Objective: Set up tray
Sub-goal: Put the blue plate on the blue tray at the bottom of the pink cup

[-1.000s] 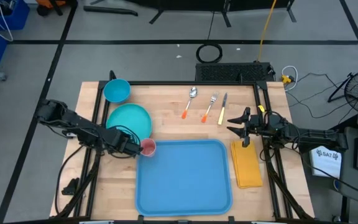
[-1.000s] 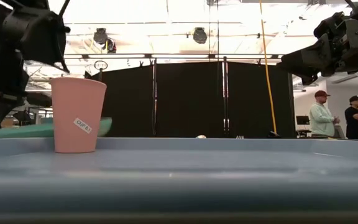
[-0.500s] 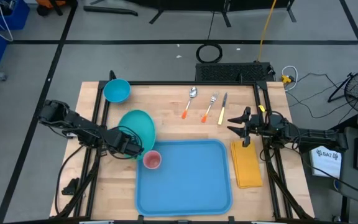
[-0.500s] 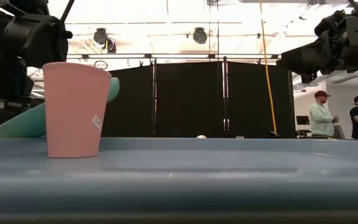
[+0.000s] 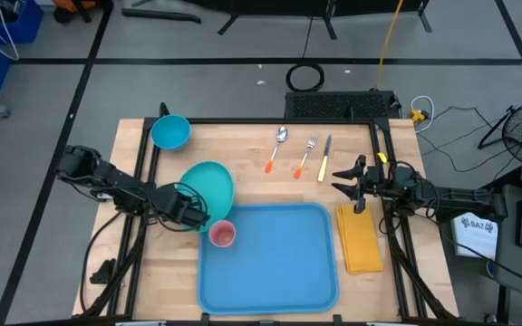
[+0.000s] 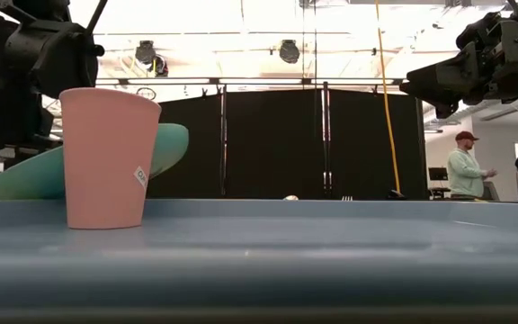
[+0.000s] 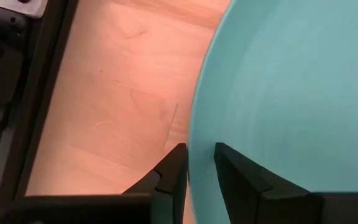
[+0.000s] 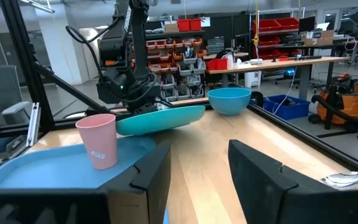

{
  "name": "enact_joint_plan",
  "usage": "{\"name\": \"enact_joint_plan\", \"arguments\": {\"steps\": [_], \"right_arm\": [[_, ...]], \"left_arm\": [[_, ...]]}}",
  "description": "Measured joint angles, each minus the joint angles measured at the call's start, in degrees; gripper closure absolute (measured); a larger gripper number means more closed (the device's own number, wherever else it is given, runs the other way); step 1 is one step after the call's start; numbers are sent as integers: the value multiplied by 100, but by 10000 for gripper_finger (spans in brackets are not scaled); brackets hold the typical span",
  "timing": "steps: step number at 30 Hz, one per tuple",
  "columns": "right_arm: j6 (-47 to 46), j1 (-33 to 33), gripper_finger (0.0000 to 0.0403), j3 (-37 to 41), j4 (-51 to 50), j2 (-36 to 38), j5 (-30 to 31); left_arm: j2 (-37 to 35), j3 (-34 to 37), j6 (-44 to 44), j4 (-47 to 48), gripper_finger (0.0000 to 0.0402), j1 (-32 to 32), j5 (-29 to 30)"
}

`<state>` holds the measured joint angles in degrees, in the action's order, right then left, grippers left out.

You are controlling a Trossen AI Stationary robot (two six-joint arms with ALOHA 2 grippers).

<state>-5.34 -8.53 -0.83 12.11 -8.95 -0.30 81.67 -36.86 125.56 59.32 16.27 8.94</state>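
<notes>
The round teal plate [image 5: 208, 184] is off the table beside the far-left corner of the light-blue tray [image 5: 270, 267]; it is tilted in the low view [image 6: 165, 148]. My left gripper [image 5: 188, 214] is shut on its rim. A pink cup [image 5: 222, 234] stands upright on its base in the tray's far-left corner, right next to the plate. My right gripper [image 5: 340, 181] is open and waits above the table's right side, near the yellow-orange napkin [image 5: 361, 240], which lies flat to the right of the tray. My left gripper pinches the plate's rim [image 7: 199, 163] on its near-left side, with one finger on each face of the rim. The fingers come from the table's left. The plate is lifted clear and tilted, its free side [image 6: 180, 135] higher than the held side.
A blue bowl [image 5: 170, 132] sits at the far-left corner. A spoon [image 5: 280, 136], a fork [image 5: 308, 150] and a knife [image 5: 326, 156] lie along the far side. Black frame rails edge the table. People stand in the room beyond.
My left gripper has taken the plate by its rim, lifted it off the table and carried it a little right, toward the tray; the plate is now tilted. The pink cup has slid a short way toward the near edge on the tray and turned about.
</notes>
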Motion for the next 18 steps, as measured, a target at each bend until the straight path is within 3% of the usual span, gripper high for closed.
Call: {"name": "enact_joint_plan", "arguments": {"steps": [3,6,14,18], "right_arm": [[1,2,250,-1,1,0,0],[0,1,250,0,7,0,0],[-105,1,250,0,7,-2,0],[-105,0,250,1,7,0,0]], "left_arm": [[-48,0,-71,12,340,-24,104],[-122,-4,-70,46,386,-10,685],[-525,0,-89,35,397,52,2201],[-623,0,-176,40,397,52,2627]]}}
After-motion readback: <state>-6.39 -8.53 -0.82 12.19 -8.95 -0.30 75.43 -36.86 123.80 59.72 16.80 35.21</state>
